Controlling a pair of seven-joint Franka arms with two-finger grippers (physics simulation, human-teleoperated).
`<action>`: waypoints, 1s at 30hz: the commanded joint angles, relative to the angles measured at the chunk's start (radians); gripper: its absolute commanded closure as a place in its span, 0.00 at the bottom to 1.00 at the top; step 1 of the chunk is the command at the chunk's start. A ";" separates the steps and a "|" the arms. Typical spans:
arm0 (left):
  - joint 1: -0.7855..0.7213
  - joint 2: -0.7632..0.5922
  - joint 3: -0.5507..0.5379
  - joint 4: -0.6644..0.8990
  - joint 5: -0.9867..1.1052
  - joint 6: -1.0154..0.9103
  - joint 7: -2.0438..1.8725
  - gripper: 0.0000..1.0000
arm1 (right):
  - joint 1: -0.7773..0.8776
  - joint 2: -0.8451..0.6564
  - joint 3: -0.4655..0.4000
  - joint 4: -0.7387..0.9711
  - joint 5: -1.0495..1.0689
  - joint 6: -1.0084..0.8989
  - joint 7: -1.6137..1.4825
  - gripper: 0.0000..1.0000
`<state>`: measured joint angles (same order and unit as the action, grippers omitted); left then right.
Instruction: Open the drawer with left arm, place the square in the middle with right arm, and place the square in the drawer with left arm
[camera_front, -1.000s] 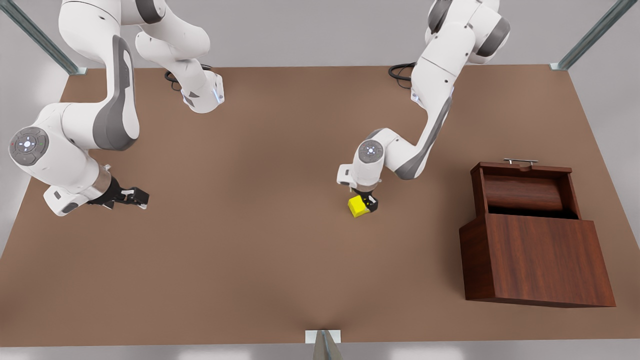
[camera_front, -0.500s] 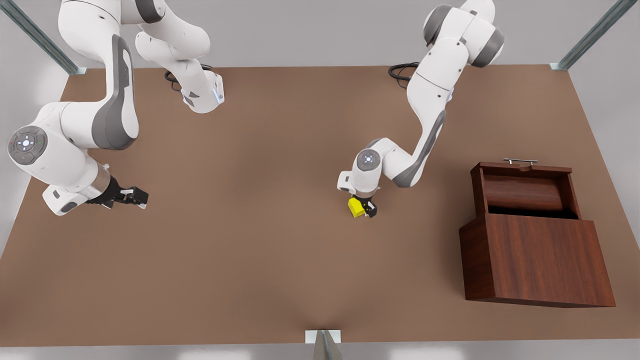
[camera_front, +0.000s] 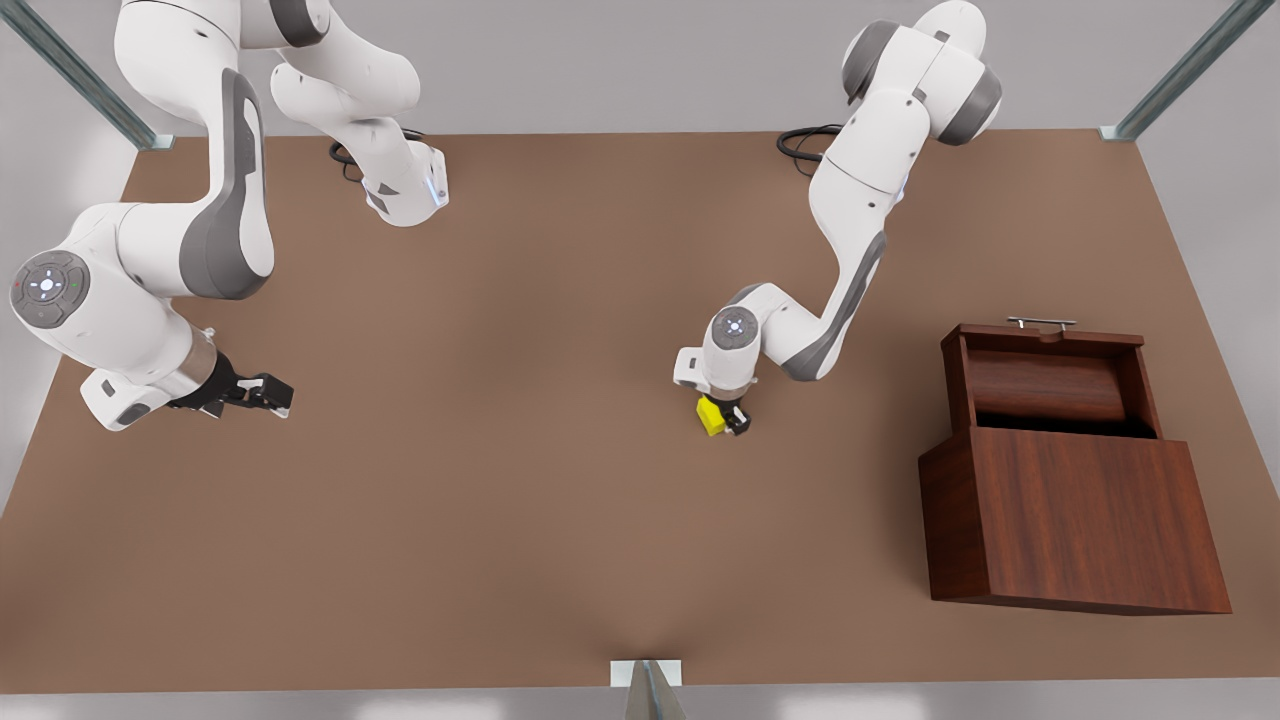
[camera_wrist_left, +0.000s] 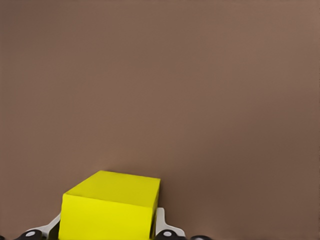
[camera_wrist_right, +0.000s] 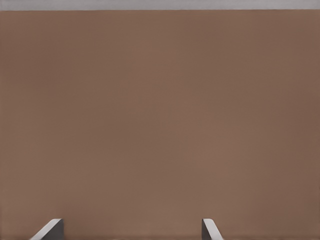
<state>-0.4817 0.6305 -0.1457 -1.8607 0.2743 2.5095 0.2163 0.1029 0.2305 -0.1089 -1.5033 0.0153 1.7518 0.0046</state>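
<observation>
Left claw (camera_front: 728, 420) is gripping the yellow cube (camera_front: 711, 415) between closed fingers, low over mid-table (camera_front: 520, 500). The open drawer (camera_front: 1050, 385) is sitting well apart from it. Right claw (camera_front: 268, 394) is waiting, fingers spread, holding nothing.

I see a bright yellow cube (camera_front: 711, 415) between the black fingers (camera_front: 738, 420) of my left gripper (camera_front: 722, 418); a plain brown tabletop (camera_front: 520, 520); a dark reddish-brown wood-grain cabinet (camera_front: 1075, 520) with a silver handle (camera_front: 1041, 322); white arms with grey joint covers; the black right gripper (camera_front: 280, 395); light grey surroundings.
</observation>
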 joint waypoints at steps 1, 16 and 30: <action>0.000 0.001 0.002 0.000 0.000 0.000 0.000 0.25 | 0.000 0.000 0.000 0.000 0.000 0.000 0.000 0.00; -0.002 -0.031 -0.005 0.015 0.000 -0.021 -0.035 0.28 | -0.003 -0.007 -0.002 0.000 0.000 -0.003 -0.002 0.00; 0.003 -0.453 0.408 0.008 -0.230 -0.633 0.575 0.29 | -0.005 -0.016 -0.005 0.000 0.000 -0.018 -0.008 0.00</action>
<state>-0.4738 0.1778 0.2838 -1.8531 0.0695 1.8763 0.8229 0.0985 0.2149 -0.1134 -1.5047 0.0153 1.7334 -0.0029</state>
